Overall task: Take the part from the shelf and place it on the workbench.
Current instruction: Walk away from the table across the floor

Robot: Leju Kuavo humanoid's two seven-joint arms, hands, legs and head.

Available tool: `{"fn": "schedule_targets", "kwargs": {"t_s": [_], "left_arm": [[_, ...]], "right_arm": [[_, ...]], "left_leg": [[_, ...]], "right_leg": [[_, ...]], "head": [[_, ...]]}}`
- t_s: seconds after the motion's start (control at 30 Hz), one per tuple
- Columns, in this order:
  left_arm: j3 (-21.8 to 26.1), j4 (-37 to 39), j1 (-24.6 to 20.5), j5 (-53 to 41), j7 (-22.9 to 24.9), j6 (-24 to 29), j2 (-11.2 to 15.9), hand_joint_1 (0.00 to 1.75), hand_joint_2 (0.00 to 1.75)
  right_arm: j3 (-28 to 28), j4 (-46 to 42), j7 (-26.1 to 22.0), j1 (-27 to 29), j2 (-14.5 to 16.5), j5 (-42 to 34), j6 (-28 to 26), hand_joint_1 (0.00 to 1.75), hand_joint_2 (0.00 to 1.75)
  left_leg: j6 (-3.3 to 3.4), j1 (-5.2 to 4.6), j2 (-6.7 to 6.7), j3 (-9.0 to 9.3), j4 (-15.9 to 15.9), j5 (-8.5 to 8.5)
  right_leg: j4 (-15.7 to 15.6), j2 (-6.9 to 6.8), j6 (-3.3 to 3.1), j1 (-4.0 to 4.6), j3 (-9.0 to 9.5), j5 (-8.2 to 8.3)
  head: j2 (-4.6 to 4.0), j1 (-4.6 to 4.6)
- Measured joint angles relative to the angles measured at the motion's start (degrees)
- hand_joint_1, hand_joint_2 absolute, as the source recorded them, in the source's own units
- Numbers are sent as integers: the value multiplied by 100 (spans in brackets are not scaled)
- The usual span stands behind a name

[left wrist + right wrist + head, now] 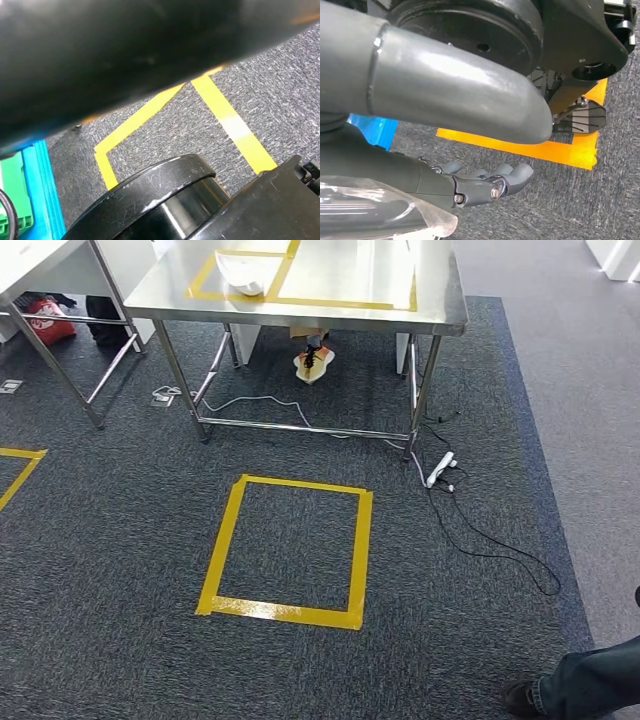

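The steel workbench (347,285) stands ahead at the far side of the carpet. A white part (240,273) lies on it inside a yellow taped rectangle. My right hand (486,182) hangs over the carpet in the right wrist view. Its thick grey thumb (463,102) and darker fingers (508,176) are stretched out with nothing between them. A clear plastic sheet (380,210) lies along the wrist below the hand. In the left wrist view a dark blurred shape (113,55) crosses close to the lens, and I cannot make out how the left hand's fingers lie.
A yellow taped square (361,550) marks the carpet in front of the workbench. A power strip (440,469) and a black cable (498,550) lie by its right leg. A person's leg and shoe (581,685) stand at the lower right. A second table (45,260) is at the left.
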Motion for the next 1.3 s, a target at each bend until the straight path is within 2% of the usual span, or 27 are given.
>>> {"fn": "schedule_targets", "kwargs": {"t_s": [0.27, 0.37, 0.43, 0.5, 0.57, 0.6, 0.63, 0.67, 0.7, 0.73, 0.77, 0.8, 0.83, 0.9, 0.97, 1.0, 1.07, 1.1, 1.13, 1.17, 1.2, 1.27, 1.3], "left_arm": [[0, 1, 0, 0, 14, -33, -1, 0, 0], [0, 1, 0, -1, 34, -50, 2, 0, 0], [0, 1, -3, -5, 57, -57, -7, 0, 0], [0, -1, -12, -9, 76, -61, -19, 0, 0], [0, -1, -12, -10, 83, -67, -26, 0, 0], [1, 0, -7, -10, 85, -68, -28, 0, 0], [1, 1, -3, -9, 87, -69, -31, 0, 0], [1, 1, -1, -9, 87, -69, -33, 0, 0], [1, 1, -5, -9, 87, -69, -36, 0, 0], [0, 1, -13, -9, 87, -68, -37, 0, 0], [1, 1, -23, -9, 87, -66, -36, 0, 0], [1, 1, -30, -9, 87, -62, -35, 0, 0], [2, 1, -33, -9, 87, -57, -33, 0, 0], [2, 2, -19, -8, 87, -51, -30, 0, 0], [2, 4, -3, -5, 87, -51, -25, 0, 0], [2, 5, -2, -5, 87, -50, -23, 0, 0], [2, 5, -8, -4, 87, -50, -22, 0, 0], [2, 5, -9, -4, 87, -49, -22, 0, 0], [2, 5, -5, -4, 87, -49, -21, 0, 0], [2, 5, 0, -4, 87, -49, -20, 0, 0], [2, 5, 4, -4, 87, -48, -19, 0, 0], [2, 5, 1, -3, 87, -44, -17, 0, 0], [2, 5, -7, -3, 87, -43, -17, 0, 0]], "right_arm": [[1, 0, 1, 1, 0, 20, -10, 0, 0], [11, 0, -9, -2, 0, 91, -74, 0, 0], [21, 0, -28, -6, -4, 138, -147, 0, 0], [25, 0, -40, -15, -9, 163, -191, 0, 0], [27, 0, -44, -23, -10, 177, -217, 0, 0], [27, 0, -44, -24, -11, 180, -226, 0, 0], [28, 1, -44, -22, -13, 182, -236, 0, 0], [28, 1, -44, -19, -14, 182, -242, 0, 0], [29, 1, -44, -15, -15, 182, -248, 0, 0], [30, 1, -44, -15, -15, 182, -251, 0, 0], [31, 0, -44, -17, -14, 181, -254, 0, 0], [32, 0, -46, -21, -13, 181, -257, 0, 0], [34, 0, -49, -28, -13, 181, -264, 0, 0], [35, 1, -56, -32, -17, 179, -293, 0, 0], [35, 2, -62, -34, -21, 174, -317, 0, 0], [35, 2, -64, -32, -22, 172, -321, 0, 0], [36, 3, -68, -15, -22, 173, -321, 0, 0], [36, 3, -68, -5, -22, 172, -321, 0, 0], [37, 4, -68, 2, -23, 172, -322, 0, 0], [37, 4, -68, 3, -23, 171, -323, 0, 0], [37, 4, -69, -3, -24, 170, -323, 0, 0], [37, 4, -73, -18, -24, 167, -323, 0, 0], [37, 4, -75, -23, -24, 165, -323, 0, 0]], "left_leg": [[3, -4, 0, -12, 3, -2], [73, -29, -11, -42, 24, 9], [141, 9, -39, -10, -104, 94], [166, 61, -75, 23, -241, 188], [155, 72, -118, -13, -255, 221], [139, 83, -147, -33, -250, 230], [118, 97, -185, -51, -240, 239], [88, 119, -233, -71, -221, 246], [47, 148, -293, -100, -182, 246], [-5, 174, -355, -144, -117, 237], [-64, 189, -415, -195, -41, 217], [-118, 195, -465, -243, 24, 200], [-164, 195, -506, -276, 60, 191], [-237, 208, -581, -299, 63, 215], [-277, 219, -479, -358, 211, 111], [-282, 216, -373, -448, 448, -56], [-275, 202, -188, -737, 1216, -524], [-270, 200, -162, -860, 1576, -702], [-257, 198, -150, -907, 1784, -778], [-236, 192, -139, -853, 1777, -744], [-205, 179, -111, -695, 1546, -613], [-125, 118, 96, -250, 769, -297], [-90, 83, 210, -92, 456, -211]], "right_leg": [[-1, 0, 4, -4, -49, 2], [-29, -25, 67, -30, -6, 44], [-13, -42, 106, -25, -19, 8], [316, -16, 144, -26, -186, -249], [1052, 15, 212, -67, -524, -632], [1369, 17, 250, -94, -665, -742], [1512, 17, 288, -124, -721, -747], [1419, 22, 326, -155, -662, -642], [1108, 48, 369, -194, -490, -458], [703, 147, 417, -236, -271, -313], [368, 245, 420, -256, -97, -221], [153, 317, 389, -265, 12, -185], [90, 358, 330, -256, 43, -211], [136, 247, 181, -230, 18, -201], [142, 123, 76, -221, 6, -168], [138, 55, 35, -214, -5, -150], [141, -87, -5, -177, -28, -139], [142, -170, -10, -157, -41, -137], [144, -252, -13, -139, -50, -138], [145, -330, -13, -124, -53, -138], [145, -402, -14, -113, -34, -140], [153, -531, -1, -86, 6, -150], [162, -591, 18, -70, 15, -153]], "head": [[0, -2], [0, -13], [1, -26], [1, -7], [1, 16], [1, 20], [1, 19], [2, 19], [2, 20], [2, 23], [2, 39], [2, 47], [1, 49], [1, 33], [0, -1], [0, -33], [0, -96], [0, -113], [0, -119], [0, -122], [0, -124], [0, -130], [1, -136]]}}
